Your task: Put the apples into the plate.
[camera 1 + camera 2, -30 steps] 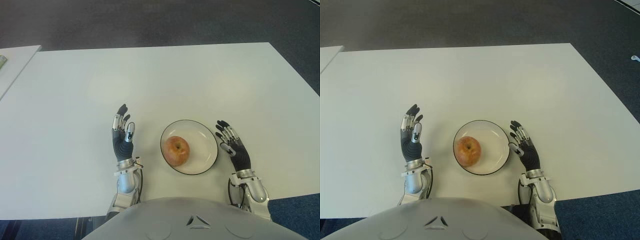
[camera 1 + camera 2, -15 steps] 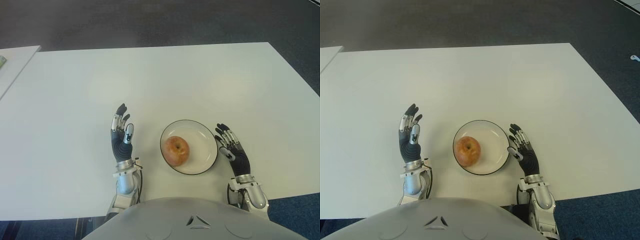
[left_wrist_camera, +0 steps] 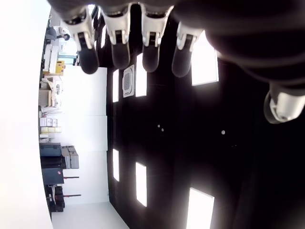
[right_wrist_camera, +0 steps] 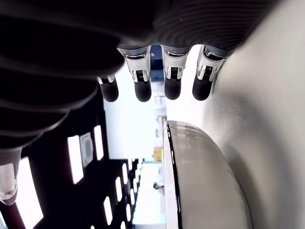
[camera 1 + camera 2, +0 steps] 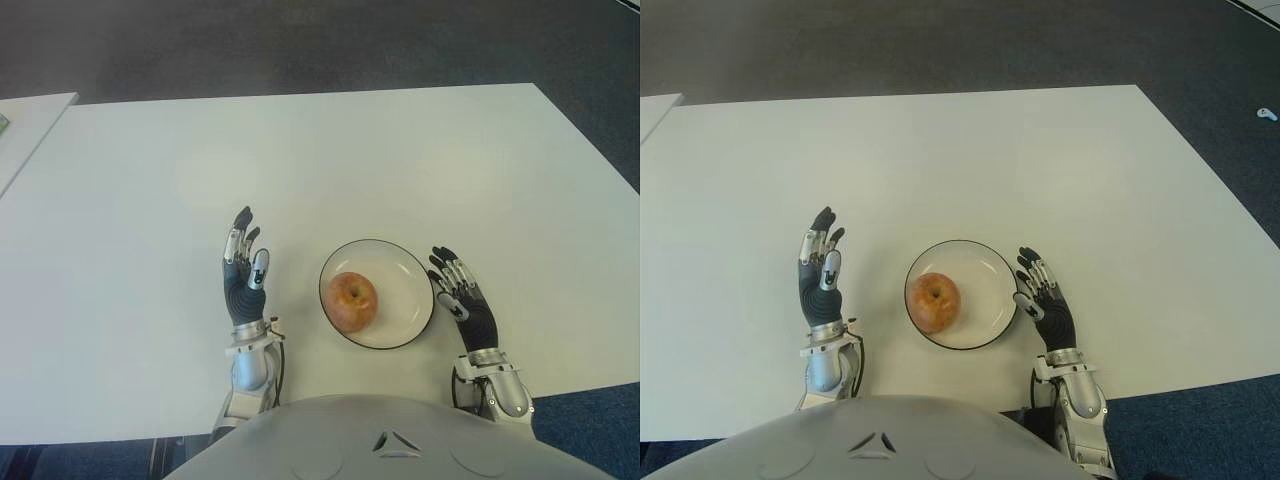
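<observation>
A red-yellow apple (image 5: 351, 300) lies in the left half of a white plate with a dark rim (image 5: 405, 303), near the table's front edge. My right hand (image 5: 455, 294) shows just right of the plate, fingers stretched out and holding nothing; its wrist view shows the plate's rim (image 4: 172, 162) close beside the straight fingers (image 4: 142, 89). My left hand (image 5: 243, 268) shows to the left of the plate, palm facing the plate, fingers extended and empty. Its wrist view shows its straight fingers (image 3: 119, 43) against a ceiling and part of the room.
The white table (image 5: 330, 160) stretches far ahead and to both sides. A second white table's corner (image 5: 30, 120) shows at the far left. Dark carpet (image 5: 300, 45) lies beyond the table.
My right hand has drawn back slightly toward my body. The left hand, apple and plate have stayed put.
</observation>
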`<state>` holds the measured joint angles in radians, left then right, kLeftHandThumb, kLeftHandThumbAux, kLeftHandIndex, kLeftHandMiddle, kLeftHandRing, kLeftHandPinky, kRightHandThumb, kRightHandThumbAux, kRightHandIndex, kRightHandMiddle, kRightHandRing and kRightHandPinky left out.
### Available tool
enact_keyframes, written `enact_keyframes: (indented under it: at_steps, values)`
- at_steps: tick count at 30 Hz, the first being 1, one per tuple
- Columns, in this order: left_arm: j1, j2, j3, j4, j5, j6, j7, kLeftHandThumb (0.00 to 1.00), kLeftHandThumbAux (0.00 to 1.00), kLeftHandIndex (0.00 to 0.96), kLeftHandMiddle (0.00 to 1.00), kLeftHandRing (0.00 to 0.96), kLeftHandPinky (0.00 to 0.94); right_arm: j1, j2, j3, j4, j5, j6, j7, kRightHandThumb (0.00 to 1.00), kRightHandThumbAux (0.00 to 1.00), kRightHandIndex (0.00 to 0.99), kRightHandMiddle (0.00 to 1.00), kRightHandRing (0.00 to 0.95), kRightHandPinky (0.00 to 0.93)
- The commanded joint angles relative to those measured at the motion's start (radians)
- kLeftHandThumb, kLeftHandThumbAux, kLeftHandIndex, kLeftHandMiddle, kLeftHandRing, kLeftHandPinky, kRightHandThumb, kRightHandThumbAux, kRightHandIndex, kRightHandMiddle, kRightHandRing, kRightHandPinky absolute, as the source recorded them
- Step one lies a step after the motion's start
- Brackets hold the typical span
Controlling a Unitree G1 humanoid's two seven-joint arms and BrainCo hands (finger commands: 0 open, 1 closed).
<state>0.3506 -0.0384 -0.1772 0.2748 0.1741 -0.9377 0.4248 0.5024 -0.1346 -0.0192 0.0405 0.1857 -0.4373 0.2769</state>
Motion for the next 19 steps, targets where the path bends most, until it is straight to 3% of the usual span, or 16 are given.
enact_keyframes:
  at_steps: [1,19]
  values:
    - [0.196,0.036,0.007,0.157,0.032,0.006,-0.038,0.025,0.338,0.188,0.123,0.108,0.156,0.028,0.018,0.023,0.061,-0.011,0.090,-0.002,0.109,0.488,0.044,0.084,0.000,0.000]
    - [0.294,0.034,0.032,0.072,0.037,-0.008,-0.060,0.026,0.333,0.207,0.132,0.111,0.157,0.013,0.032,0.077,0.021,-0.041,0.143,-0.025,0.073,0.464,0.042,0.096,0.007,0.000]
